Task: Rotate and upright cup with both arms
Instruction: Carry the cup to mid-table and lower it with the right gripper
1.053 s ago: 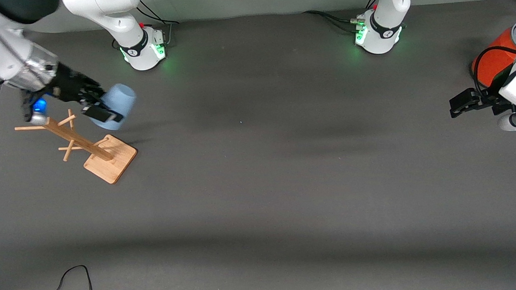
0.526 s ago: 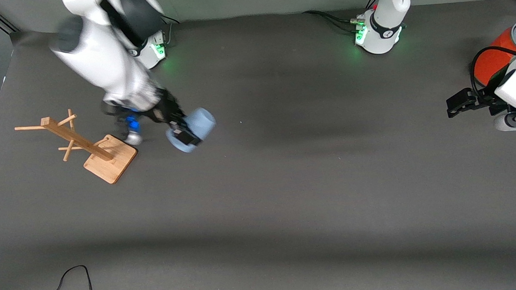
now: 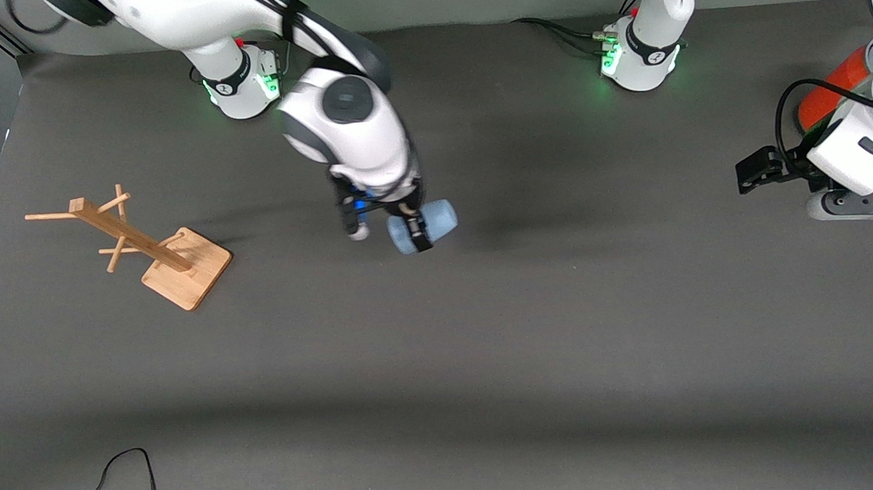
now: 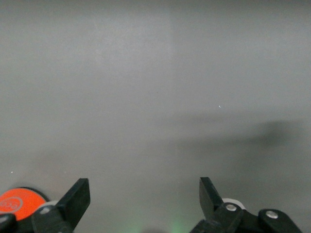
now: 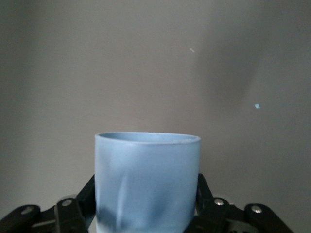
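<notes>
While the left gripper point(image 3: 749, 172) waits with jaws apart by the orange-red cylinder point(image 3: 831, 89), the right gripper point(image 3: 415, 230) clamps the matte, tapered light-blue cup point(image 3: 427, 224) sideways above the dark table point(image 3: 485, 346).

Table point(image 3: 486, 361): dark grey matte surface, soft shadow bands across it. Pale wall strip along robots' edge. Wooden rack point(image 3: 142, 243) toward right arm's end. Black cable loop point(image 3: 122, 476) at nearest edge.

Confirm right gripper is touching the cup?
Touching. Right wrist view shows the right gripper with its fingers pressed against both sides of the cup, no gap.
</notes>
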Motion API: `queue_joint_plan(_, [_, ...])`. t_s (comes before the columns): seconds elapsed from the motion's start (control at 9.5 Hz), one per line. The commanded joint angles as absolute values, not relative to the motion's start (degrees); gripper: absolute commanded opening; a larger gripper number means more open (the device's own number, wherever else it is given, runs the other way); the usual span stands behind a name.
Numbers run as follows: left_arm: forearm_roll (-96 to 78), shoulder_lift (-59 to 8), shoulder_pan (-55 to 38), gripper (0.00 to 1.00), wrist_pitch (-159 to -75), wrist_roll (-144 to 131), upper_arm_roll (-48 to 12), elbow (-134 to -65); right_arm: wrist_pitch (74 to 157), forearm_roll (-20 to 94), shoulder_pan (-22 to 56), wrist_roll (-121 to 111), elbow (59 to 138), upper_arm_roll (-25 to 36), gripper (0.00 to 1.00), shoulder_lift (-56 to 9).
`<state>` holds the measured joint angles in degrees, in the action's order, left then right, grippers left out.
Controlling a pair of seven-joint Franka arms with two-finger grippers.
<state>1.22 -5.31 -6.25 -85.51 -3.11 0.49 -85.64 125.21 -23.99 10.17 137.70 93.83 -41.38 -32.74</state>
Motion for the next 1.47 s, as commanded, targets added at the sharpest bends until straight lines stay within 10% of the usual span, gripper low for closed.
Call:
queue_joint_plan(0.0, [0.7, -5.2, -6.1, 1.00, -84.0, -2.8, 0.6, -85.1, 124.9, -32.2, 15.1, 152.8, 91.0, -41.8, 0.59, -41.6])
queue_joint_plan(0.42, [1.2, -5.5, -6.3, 1.00, -83.9, -2.5, 0.6, -86.8, 124.9, -47.5, 19.3, 167.7, 89.5, -41.9, 0.60, -52.8])
queue_joint_plan(0.63, [1.6, -6.7, -5.8, 1.00, -83.3, -2.4, 0.7, -87.4, 124.3, -50.8, 20.5, 167.8, 89.5, -41.9, 1.00, -52.8])
queue_joint_plan(1.37, [0.6, -7.4, -5.5, 1.00, -85.4, -0.8, 1.1, -86.7, 114.7, -39.9, 8.5, 137.4, 86.4, -53.4, 1.00, -40.4])
